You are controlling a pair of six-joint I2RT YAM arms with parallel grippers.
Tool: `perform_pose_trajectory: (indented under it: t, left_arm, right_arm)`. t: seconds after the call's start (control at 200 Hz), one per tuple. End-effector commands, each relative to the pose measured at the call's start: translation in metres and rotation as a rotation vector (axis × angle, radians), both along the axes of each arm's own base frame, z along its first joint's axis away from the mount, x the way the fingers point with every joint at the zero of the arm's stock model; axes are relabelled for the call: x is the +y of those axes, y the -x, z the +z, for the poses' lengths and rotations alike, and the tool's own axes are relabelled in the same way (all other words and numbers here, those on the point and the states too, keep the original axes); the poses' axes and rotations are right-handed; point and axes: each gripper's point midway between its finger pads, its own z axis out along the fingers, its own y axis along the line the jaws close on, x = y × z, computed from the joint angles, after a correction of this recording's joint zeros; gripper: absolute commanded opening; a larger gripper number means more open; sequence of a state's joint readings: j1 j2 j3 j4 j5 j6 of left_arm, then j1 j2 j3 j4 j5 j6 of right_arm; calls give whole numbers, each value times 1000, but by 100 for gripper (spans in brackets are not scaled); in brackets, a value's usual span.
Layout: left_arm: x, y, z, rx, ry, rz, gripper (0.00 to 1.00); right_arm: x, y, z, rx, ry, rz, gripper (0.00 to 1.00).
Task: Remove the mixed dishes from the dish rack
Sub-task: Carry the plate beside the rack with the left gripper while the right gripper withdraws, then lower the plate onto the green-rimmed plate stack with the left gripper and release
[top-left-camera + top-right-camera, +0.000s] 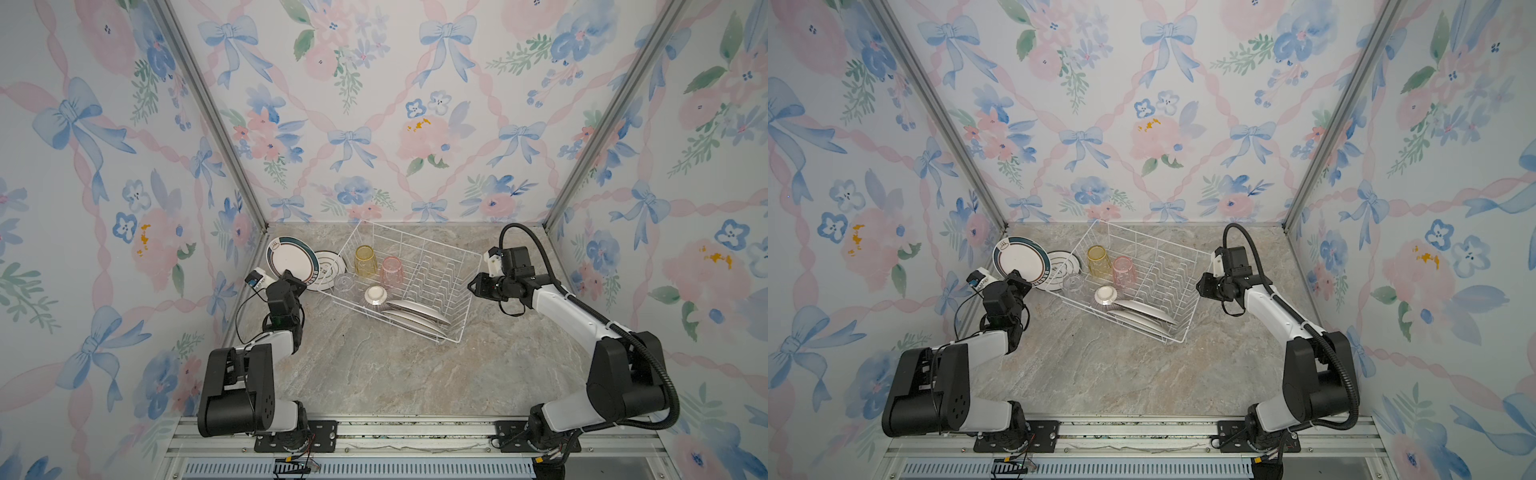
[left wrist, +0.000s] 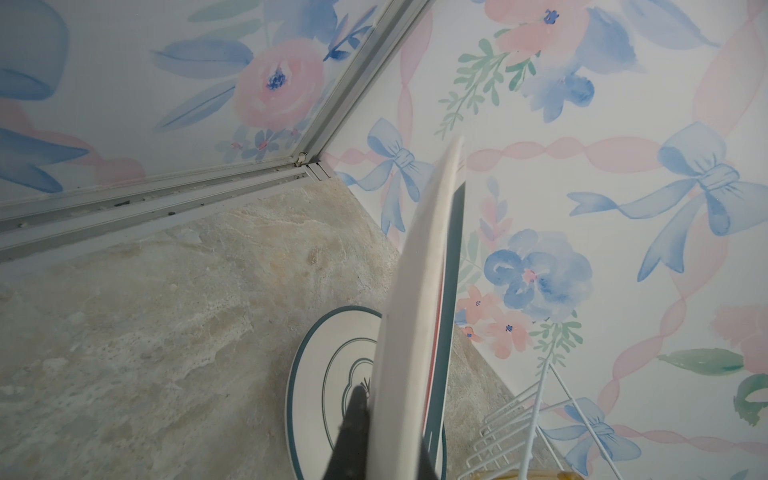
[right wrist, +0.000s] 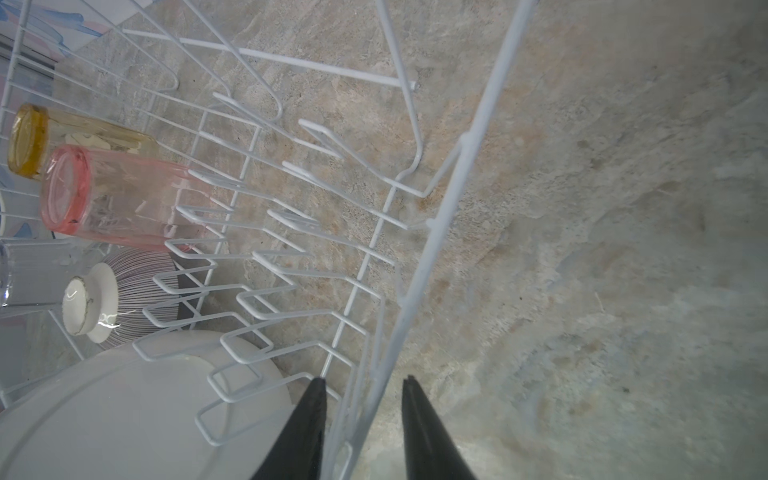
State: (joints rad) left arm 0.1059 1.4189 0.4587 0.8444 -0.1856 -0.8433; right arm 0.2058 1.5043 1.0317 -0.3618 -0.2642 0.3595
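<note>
1. White wire rack (image 1: pixel 419 237) sits askew at the back of the stone-look table (image 1: pixel 374 374), in both top views.
2. My left gripper (image 1: pixel 286 276) is clenched on the held plate (image 1: pixel 291 259), a green-rimmed one, just left of the rack and outside it.
3. In the left wrist view the held plate (image 2: pixel 415 311) shows edge-on, with one finger (image 2: pixel 353 432) against its back.
4. The held plate is tilted, its face towards the top camera. I cannot tell whether its lower edge touches anything.
5. Under and beside it the flat plate (image 1: pixel 330 264) lies on the table, against the rack's left side.
6. My right gripper (image 3: pixel 362 384) is released: its jaws stand apart, astride the rack's right rim (image 3: pixel 457 166), one inside and one outside.
7. In the rack's left part stand the yellow tumbler (image 1: pixel 365 259), the pink tumbler (image 1: pixel 392 271) and the clear tumbler (image 1: pixel 344 283).
8. The bowl (image 1: pixel 375 296) is upside down, foot up, just in front of the pink tumbler.
9. Two plates (image 1: pixel 417 312) lean in the rack's near end, close together.
10. The prongs (image 3: pixel 266 257) near my right gripper hold nothing.
</note>
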Motion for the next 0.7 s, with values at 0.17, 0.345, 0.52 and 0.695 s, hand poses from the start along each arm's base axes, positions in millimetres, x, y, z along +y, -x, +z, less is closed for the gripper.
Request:
perform_pose_trajectory:
  t: [0.17,0.345,0.52,0.695]
  left_arm:
    - [2,-17,12,-78,46,-44,6]
    - [-3,-23,1,-59,71,-80,6]
    - [-10,-30,-11,-38,96,-119,6]
    - [-17,-44,-25,-12,132,-174,6]
  right_arm:
    - [6,-8,-16,33,-5,-2,4]
    - [1,-16,-10,15,18,-8,0]
    - [-7,-27,0,-15,36,-26,0]
    - [-24,-37,13,-56,43,-72,0]
